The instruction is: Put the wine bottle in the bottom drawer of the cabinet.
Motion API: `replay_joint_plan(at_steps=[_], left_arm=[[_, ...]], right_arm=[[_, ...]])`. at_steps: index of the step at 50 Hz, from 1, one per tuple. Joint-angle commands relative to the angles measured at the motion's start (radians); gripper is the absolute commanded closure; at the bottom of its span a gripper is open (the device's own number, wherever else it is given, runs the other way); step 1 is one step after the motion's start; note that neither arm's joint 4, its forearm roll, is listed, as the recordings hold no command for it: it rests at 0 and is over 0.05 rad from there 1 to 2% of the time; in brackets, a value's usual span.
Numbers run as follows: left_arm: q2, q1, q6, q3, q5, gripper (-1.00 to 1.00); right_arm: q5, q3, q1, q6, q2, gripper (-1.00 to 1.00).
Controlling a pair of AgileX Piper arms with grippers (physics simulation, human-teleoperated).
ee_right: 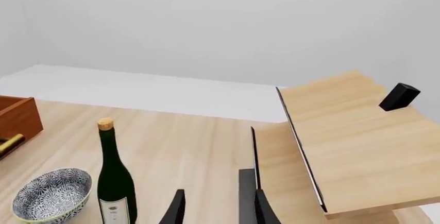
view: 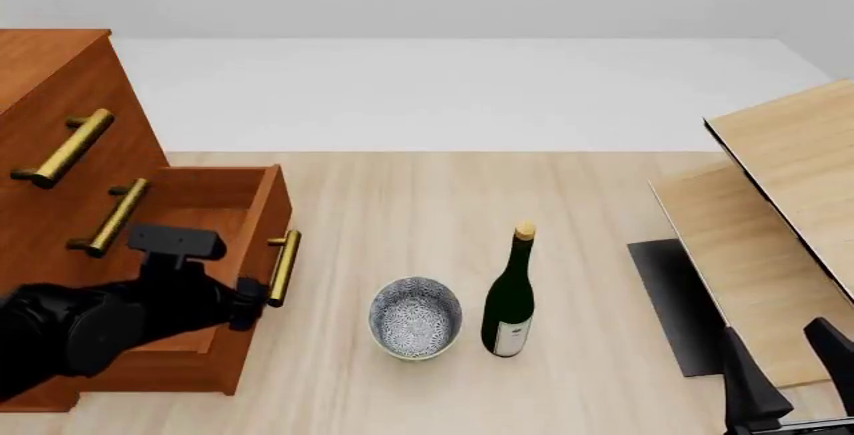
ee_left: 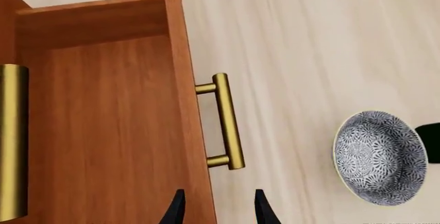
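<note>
The wine bottle (view: 510, 295) stands upright on the table, dark green with a gold cap and a white label; it also shows in the right wrist view (ee_right: 114, 183). The cabinet (view: 54, 125) is at the left with its bottom drawer (view: 214, 217) pulled open and empty (ee_left: 103, 126). My left gripper (view: 248, 301) is open beside the drawer's brass handle (view: 283, 267), its fingertips (ee_left: 177, 209) apart around the drawer front just off the handle's (ee_left: 225, 122) end. My right gripper (view: 790, 370) is open and empty at the front right, well clear of the bottle; its fingertips (ee_right: 260, 208) show apart.
A round patterned bowl (view: 415, 317) sits just left of the bottle, between it and the drawer; it also shows in both wrist views (ee_left: 379, 157) (ee_right: 51, 195). A pale light-wood shelf unit (view: 787, 205) with a dark base stands at the right (ee_right: 357, 147).
</note>
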Motion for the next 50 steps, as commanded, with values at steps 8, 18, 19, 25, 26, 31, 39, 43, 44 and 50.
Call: replay_joint_plan(at_steps=[8, 18, 19, 25, 26, 31, 39, 43, 44, 50], left_arm=[[0.034, -0.019, -0.013, 0.031, -0.050, -1.00], [0.051, -0.024, -0.015, 0.045, -0.074, -1.00], [0.051, -0.027, -0.014, 0.047, -0.075, -1.00], [0.065, -0.043, -0.022, 0.058, -0.094, -1.00], [0.065, -0.046, -0.024, 0.058, -0.094, -1.00], [0.065, -0.056, -0.032, 0.057, -0.095, -1.00], [0.034, -0.081, -0.042, 0.057, -0.073, -1.00], [0.030, -0.089, -0.044, 0.058, -0.072, -1.00], [0.030, -0.091, -0.043, 0.058, -0.073, -1.00], [0.033, -0.107, -0.053, 0.054, -0.073, -1.00]], right_arm=[[0.006, 0.002, -0.001, 0.001, -0.004, -1.00], [0.007, 0.003, -0.001, 0.001, -0.004, -1.00], [0.007, 0.004, 0.000, 0.000, -0.004, -1.00], [0.003, 0.001, 0.001, 0.002, 0.002, -1.00], [0.003, 0.001, 0.001, 0.002, 0.002, -1.00], [0.006, 0.000, 0.002, 0.000, 0.000, -1.00], [0.007, -0.001, 0.005, 0.001, 0.000, -1.00], [0.009, -0.002, 0.006, 0.004, -0.002, -1.00], [0.009, -0.002, 0.007, 0.003, -0.002, -1.00], [0.012, -0.004, 0.008, 0.005, -0.003, -1.00]])
